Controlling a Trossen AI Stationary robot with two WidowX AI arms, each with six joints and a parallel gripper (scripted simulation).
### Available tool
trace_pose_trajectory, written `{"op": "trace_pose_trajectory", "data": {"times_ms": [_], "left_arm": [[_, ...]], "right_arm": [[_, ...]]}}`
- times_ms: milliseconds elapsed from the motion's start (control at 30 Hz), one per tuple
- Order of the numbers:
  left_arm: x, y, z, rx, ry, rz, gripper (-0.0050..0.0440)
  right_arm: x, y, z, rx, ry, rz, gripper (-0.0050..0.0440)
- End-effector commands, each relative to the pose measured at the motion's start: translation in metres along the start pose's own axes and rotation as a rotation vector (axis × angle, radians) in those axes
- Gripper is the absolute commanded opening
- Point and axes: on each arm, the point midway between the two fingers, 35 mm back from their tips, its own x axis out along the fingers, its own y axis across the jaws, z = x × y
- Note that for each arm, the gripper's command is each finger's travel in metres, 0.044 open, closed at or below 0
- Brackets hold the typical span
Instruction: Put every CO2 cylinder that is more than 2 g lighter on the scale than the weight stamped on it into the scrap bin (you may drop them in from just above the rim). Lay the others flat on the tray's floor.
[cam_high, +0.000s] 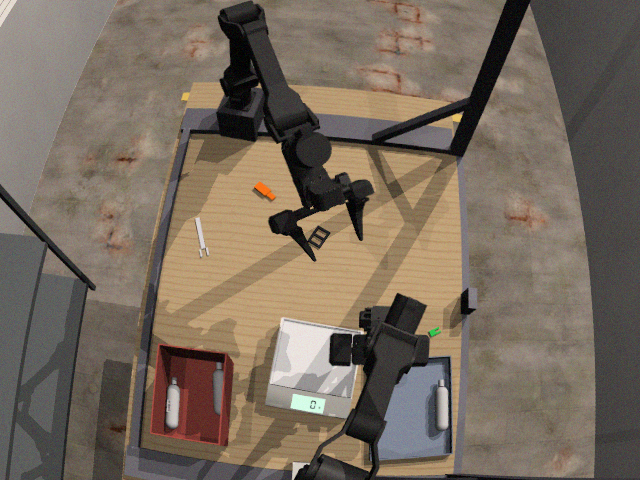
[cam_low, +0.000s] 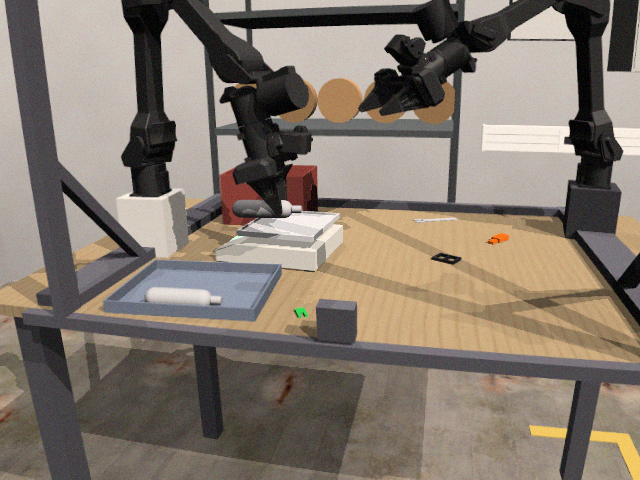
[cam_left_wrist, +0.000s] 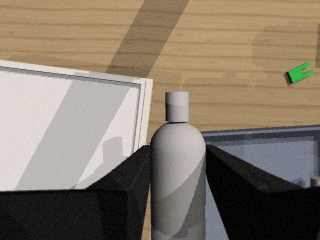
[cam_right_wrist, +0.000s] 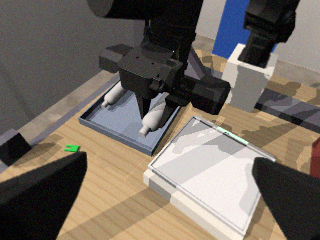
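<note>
My left gripper (cam_left_wrist: 176, 152) is shut on a grey CO2 cylinder (cam_left_wrist: 177, 170) and holds it level in the air. It hangs over the strip of table between the white scale (cam_high: 312, 369) and the blue tray (cam_high: 416, 408). The held cylinder also shows in the exterior view (cam_low: 263, 208) and in the right wrist view (cam_right_wrist: 155, 119). The scale's display (cam_high: 309, 404) reads 0. One cylinder (cam_high: 442, 405) lies flat in the tray. Two cylinders (cam_high: 172, 403) (cam_high: 218, 387) are in the red scrap bin (cam_high: 191, 395). My right gripper (cam_high: 336, 248) is open and empty, high above the table's middle.
An orange block (cam_high: 264, 191), a black frame piece (cam_high: 318, 237), a white tool (cam_high: 200, 237) and a green clip (cam_high: 434, 332) lie on the table. A grey block (cam_high: 468, 300) sits at the table edge. Frame posts stand at the corners.
</note>
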Motion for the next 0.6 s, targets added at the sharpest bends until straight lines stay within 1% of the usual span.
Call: {"op": "trace_pose_trajectory", "data": {"times_ms": [0,100,200,267,333,433,567], "left_arm": [[0.008,-0.039,-0.022,-0.019,0.010,0.010,-0.0050],[0.011,-0.071,-0.039,-0.039,0.002,0.006,-0.0050],[0.015,-0.092,-0.059,-0.054,0.000,0.007,-0.0050],[0.015,-0.092,-0.059,-0.054,0.000,0.007,-0.0050],[0.017,-0.103,-0.071,-0.057,-0.002,0.009,-0.0050],[0.019,-0.112,-0.086,-0.050,0.000,0.017,-0.0050],[0.020,-0.123,-0.097,-0.044,-0.008,0.014,-0.0050]], "right_arm": [[0.033,0.019,0.017,-0.016,-0.022,0.029,0.0440],[0.053,0.032,0.016,-0.027,-0.023,0.048,0.0440],[0.064,0.039,0.015,-0.033,-0.022,0.058,0.0440],[0.064,0.039,0.015,-0.033,-0.022,0.058,0.0440],[0.070,0.040,0.012,-0.034,-0.015,0.059,0.0440],[0.071,0.040,0.012,-0.034,-0.015,0.061,0.0440],[0.071,0.041,0.011,-0.034,-0.015,0.061,0.0440]]}}
